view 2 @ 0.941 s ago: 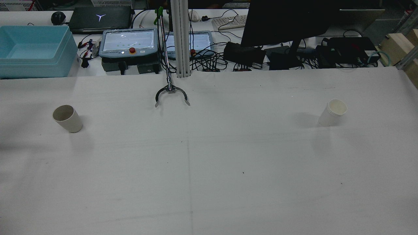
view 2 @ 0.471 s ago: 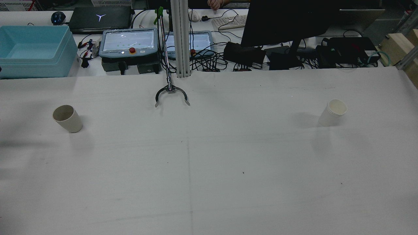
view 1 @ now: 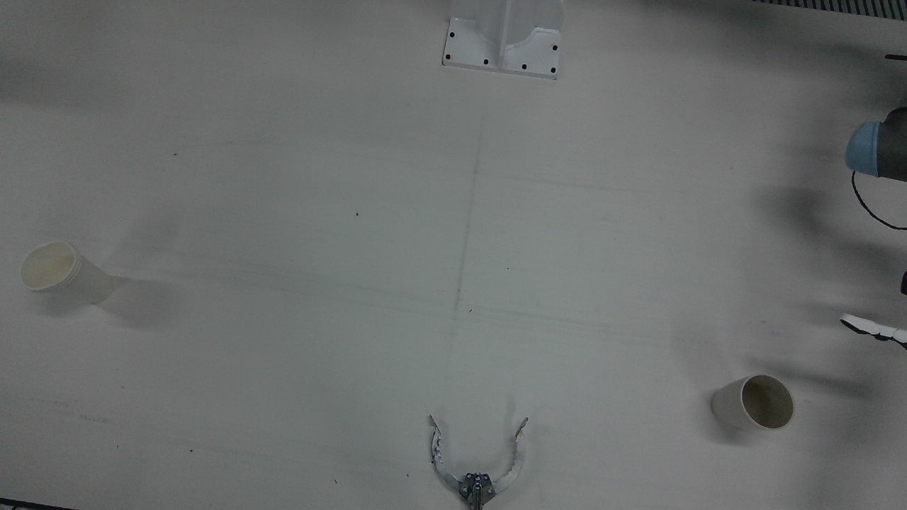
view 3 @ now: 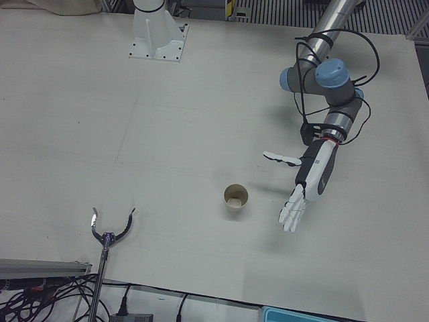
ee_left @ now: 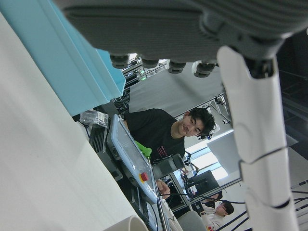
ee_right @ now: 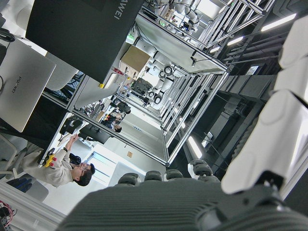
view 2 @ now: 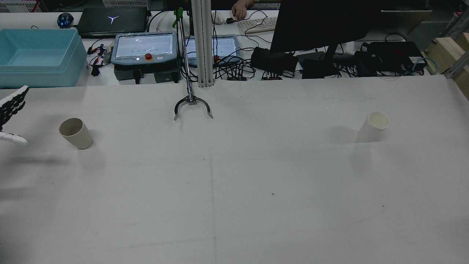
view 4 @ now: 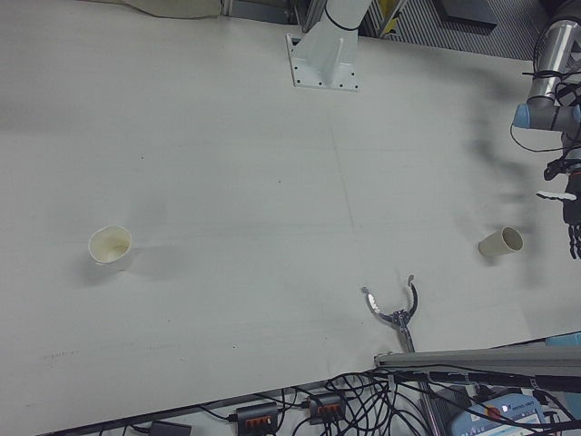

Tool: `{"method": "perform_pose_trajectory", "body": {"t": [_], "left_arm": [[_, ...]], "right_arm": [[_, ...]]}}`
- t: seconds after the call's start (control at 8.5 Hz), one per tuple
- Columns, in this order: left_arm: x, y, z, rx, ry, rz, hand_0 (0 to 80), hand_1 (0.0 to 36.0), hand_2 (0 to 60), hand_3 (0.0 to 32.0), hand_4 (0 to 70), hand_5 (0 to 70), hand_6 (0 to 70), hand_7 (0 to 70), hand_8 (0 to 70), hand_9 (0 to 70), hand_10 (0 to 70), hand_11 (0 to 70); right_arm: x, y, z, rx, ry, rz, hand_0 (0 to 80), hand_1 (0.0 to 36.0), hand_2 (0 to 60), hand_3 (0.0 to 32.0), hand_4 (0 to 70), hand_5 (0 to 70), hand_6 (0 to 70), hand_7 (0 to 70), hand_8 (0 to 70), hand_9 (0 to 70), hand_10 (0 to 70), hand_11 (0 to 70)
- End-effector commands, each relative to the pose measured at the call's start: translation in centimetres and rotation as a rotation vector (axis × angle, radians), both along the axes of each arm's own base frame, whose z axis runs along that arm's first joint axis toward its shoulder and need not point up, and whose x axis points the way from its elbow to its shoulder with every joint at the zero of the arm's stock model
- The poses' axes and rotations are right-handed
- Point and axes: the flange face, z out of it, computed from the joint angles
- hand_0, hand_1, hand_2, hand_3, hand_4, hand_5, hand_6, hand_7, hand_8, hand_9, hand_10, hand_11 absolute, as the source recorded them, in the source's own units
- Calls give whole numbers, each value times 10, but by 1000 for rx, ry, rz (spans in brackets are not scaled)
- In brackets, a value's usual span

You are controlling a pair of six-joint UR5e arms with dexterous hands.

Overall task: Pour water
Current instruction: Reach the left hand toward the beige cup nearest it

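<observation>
Paper cup point(view 3: 235, 198), centre of left-front view, upright on the surface point(view 3: 167, 121): light, thin-walled, crushes easily, so grip mid-wall gently. Left hand point(view 3: 305, 182) spread, empty, just right of it. Right hand point(ee_right: 202, 192): open, empty.

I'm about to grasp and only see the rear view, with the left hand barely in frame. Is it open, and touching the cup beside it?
Observer: The left-front view shows the left hand open, fingers spread, beside the cup with a clear gap.
Operator: Anything in that cup?
Observer: A pale patch at its bottom; I cannot tell if it is water.
Operator: The right hand?
Observer: Only its own camera shows the right hand, open, facing the room, no cup.
</observation>
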Motion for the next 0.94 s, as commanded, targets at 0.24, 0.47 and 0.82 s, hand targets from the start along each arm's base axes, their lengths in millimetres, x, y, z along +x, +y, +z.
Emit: {"method": "perform_pose_trajectory", "body": {"t": [0.24, 0.47, 0.82], "left_arm": [[48, -26, 44, -47, 126, 5, 543, 170, 0, 72, 88, 1, 0, 51, 0, 0, 11, 39], [73, -20, 40, -23, 157, -4, 537, 158, 0, 68, 99, 3, 0, 52, 0, 0, 17, 46], [118, 1, 46, -39, 167, 2, 535, 144, 0, 80, 121, 0, 0, 44, 0, 0, 18, 47]], "right_arm": [[-1, -1, 0, 1, -2, -4, 443, 118, 120, 0, 48, 10, 0, 0, 0, 0, 0, 0], [1, 0, -2, 5, -6, 1, 438, 114, 116, 0, 48, 6, 0, 0, 0, 0, 0, 0], [10, 4, -7, 16, -9, 18, 436, 113, 119, 0, 51, 6, 0, 0, 0, 0, 0, 0]]}}
